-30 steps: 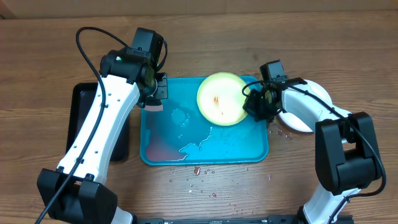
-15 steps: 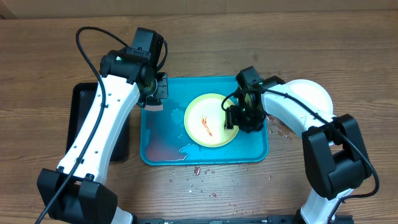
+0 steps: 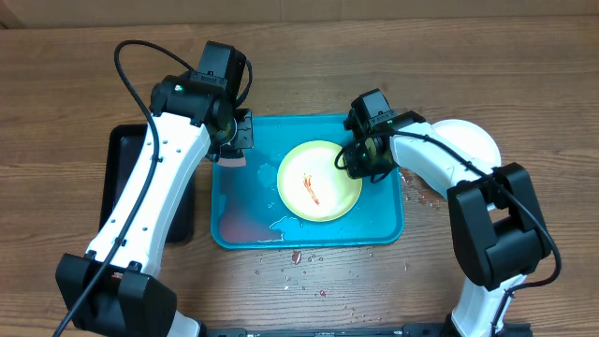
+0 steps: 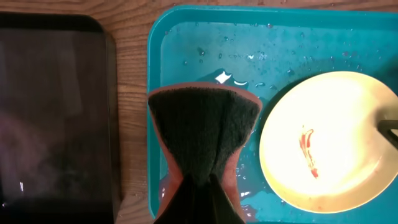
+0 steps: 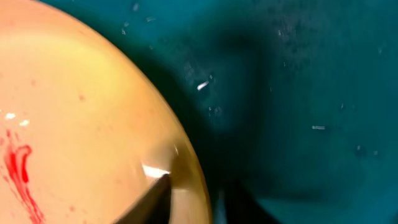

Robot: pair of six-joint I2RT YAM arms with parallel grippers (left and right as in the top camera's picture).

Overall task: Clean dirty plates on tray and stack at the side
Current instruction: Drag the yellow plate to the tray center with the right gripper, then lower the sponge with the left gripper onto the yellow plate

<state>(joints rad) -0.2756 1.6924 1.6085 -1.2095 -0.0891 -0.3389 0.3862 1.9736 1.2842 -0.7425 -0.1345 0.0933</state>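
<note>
The round yellow-green plastic plate (image 3: 318, 181), tilted a second ago, is now lying flat in the turquoise rectangular plastic tray (image 3: 245, 225). Our right fingers (image 5: 149, 202) are straddling its right rim, and we cannot tell whether they are gripping it. Our left fingers (image 4: 198, 208) are pinching a dark grey sponge (image 4: 205, 127).

Overhead view: bright, even light from above. The wooden worktop (image 3: 468, 37) is sharp throughout, with only soft shadows under the robot arms (image 3: 154, 187). Pale glare streaks mark the wet turquoise tray (image 3: 374, 227).

Left wrist view: the yellow-green plate (image 4: 336, 143) is overexposed, its centre washed nearly white. The dark sponge (image 4: 205, 130) shows crisp texture. The black tray (image 4: 56, 112) carries dim reflections.

Right wrist view: very close and blurred. A dark shadow crosses the tray, and a small white glint sits on the plate rim.
</note>
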